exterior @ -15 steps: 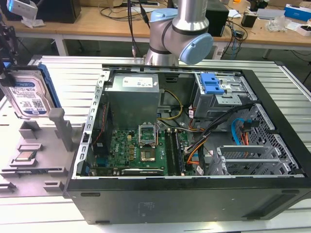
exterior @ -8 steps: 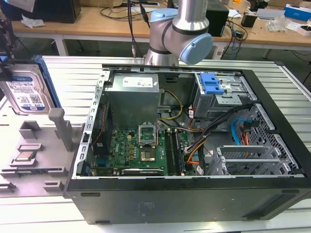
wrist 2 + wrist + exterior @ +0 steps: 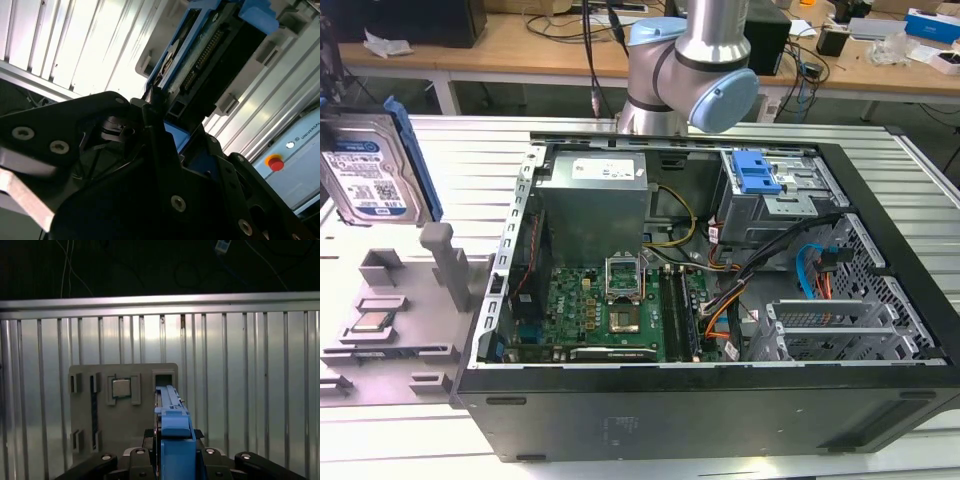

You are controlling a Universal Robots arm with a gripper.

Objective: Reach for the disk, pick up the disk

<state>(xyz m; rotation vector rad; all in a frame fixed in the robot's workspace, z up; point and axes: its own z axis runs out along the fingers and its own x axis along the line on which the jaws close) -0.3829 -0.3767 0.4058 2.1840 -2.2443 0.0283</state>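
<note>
One disk (image 3: 370,165) stands on edge, label showing, raised above the one grey holder (image 3: 390,300) by the table's (image 3: 480,170) edge at the exterior view's left. In the first wrist view the gripper's (image 3: 173,460) jaws are closed on the disk's blue bracket. One silver chip (image 3: 121,388) lies in the holder. One open computer case (image 3: 700,410) fills the table's middle.

The exterior view's left edge cuts off part of my disk (image 3: 370,165). In the first wrist view my gripper (image 3: 175,460), clamped around it, covers the gripped end; the chip's (image 3: 121,388) markings are too small to tell.
</note>
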